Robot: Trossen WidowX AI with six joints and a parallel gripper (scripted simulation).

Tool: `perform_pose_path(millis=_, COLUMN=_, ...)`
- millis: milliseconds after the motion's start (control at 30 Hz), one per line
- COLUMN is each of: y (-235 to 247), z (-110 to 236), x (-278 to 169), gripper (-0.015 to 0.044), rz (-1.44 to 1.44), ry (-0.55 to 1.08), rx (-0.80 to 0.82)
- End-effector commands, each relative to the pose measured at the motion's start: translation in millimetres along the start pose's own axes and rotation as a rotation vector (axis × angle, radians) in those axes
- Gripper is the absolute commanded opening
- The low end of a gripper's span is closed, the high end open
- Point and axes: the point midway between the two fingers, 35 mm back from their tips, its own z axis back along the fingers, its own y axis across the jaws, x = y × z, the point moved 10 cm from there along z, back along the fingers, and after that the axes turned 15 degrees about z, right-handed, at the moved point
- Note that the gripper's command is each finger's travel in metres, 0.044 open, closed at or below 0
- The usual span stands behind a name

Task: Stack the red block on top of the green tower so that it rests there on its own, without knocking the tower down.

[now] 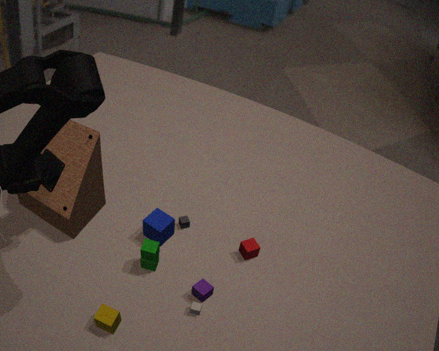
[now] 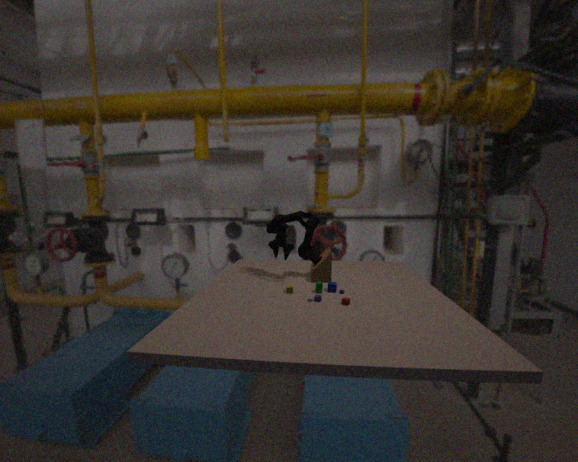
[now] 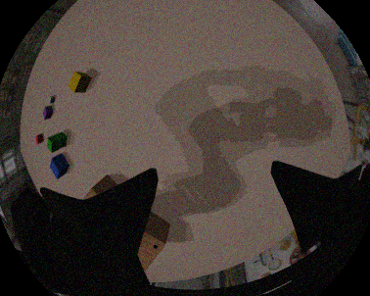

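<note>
The red block (image 1: 249, 248) (image 2: 345, 300) (image 3: 39, 139) lies alone on the table (image 1: 288, 169), to the right of the green tower. The green tower (image 1: 149, 253) (image 2: 319, 287) (image 3: 56, 142) is two green cubes stacked upright, just in front of a larger blue cube (image 1: 158, 225) (image 3: 59, 165). My gripper (image 2: 281, 253) (image 3: 217, 172) is open and empty. It hangs above the table far to the left of the blocks, near the wooden wedge, and is mostly cut off at the left edge of the top view. The black arm (image 1: 61, 87) reaches over the wedge.
A wooden wedge block (image 1: 76, 177) (image 2: 322, 271) (image 3: 157, 231) stands left of the cubes. A small grey cube (image 1: 184, 221), a purple cube (image 1: 202, 289), a small white cube (image 1: 196, 307) and a yellow cube (image 1: 107, 318) (image 3: 81, 80) lie around the tower. The table edge runs along the right.
</note>
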Motion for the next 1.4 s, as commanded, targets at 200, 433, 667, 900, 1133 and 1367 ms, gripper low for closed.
perform_pose_path(millis=200, y=-29.4, z=-6.8, x=7.8, gripper=0.0440, rz=-0.084, ry=-0.025, rx=0.142)
perform_pose_path(millis=433, y=-48.6, z=-18.7, x=19.6, gripper=0.0440, rz=-0.131, ry=-0.023, rx=0.247)
perform_pose_path(millis=667, y=-63.6, z=-35.5, x=37.6, gripper=0.0440, rz=-0.161, ry=0.001, rx=0.351)
perform_pose_path(millis=900, y=-72.5, z=-55.5, x=62.3, gripper=0.0440, rz=-0.175, ry=0.042, rx=0.441)
perform_pose_path(millis=1133, y=-73.7, z=-73.6, x=92.9, gripper=0.0440, rz=-0.146, ry=0.072, rx=0.497)
perform_pose_path(millis=1367, y=-68.1, z=-89.9, x=121.2, gripper=0.0440, rz=-0.133, ry=0.120, rx=0.537)
